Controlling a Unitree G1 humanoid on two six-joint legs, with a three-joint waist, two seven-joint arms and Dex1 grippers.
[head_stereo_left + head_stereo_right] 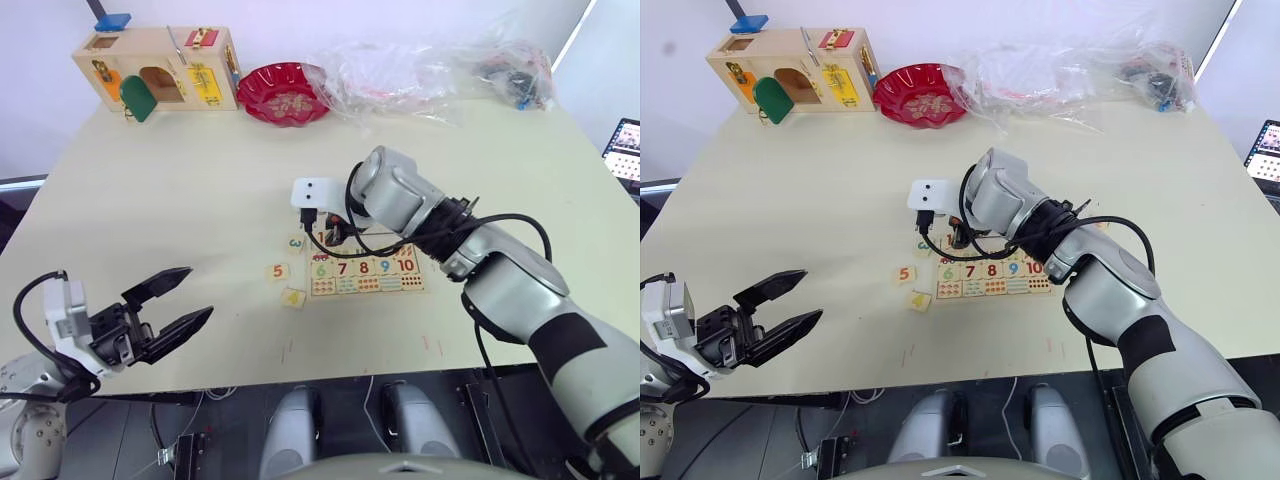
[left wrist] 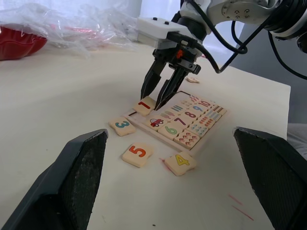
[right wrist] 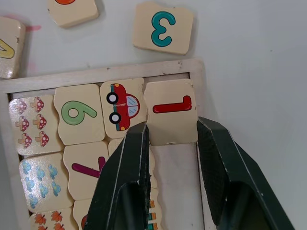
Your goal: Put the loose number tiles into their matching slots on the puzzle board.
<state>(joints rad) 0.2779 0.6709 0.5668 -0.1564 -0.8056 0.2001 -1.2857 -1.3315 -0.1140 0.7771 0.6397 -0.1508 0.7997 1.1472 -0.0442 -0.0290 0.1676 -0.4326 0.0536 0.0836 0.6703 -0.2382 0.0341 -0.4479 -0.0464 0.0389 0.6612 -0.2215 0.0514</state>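
The puzzle board (image 3: 110,73) lies at the table's middle, digits 6 to 10 showing. My right gripper (image 3: 171,129) hangs over the board's top-left corner, shut on the tile 1 (image 3: 171,111), which sits at the corner slot beside a red car picture. In the left wrist view this tile (image 2: 144,104) looks tilted on the board's rim. Loose on the table left of the board lie tile 3 (image 1: 295,242), tile 5 (image 1: 278,271) and tile 4 (image 1: 293,297). My left gripper (image 1: 200,292) stands open and holds nothing near the front left edge.
At the back left stands a wooden box with coloured doors (image 1: 160,68), with a red bowl (image 1: 283,92) next to it. Crumpled clear plastic bags (image 1: 430,65) lie along the back right. A laptop screen (image 1: 625,150) shows beyond the right edge.
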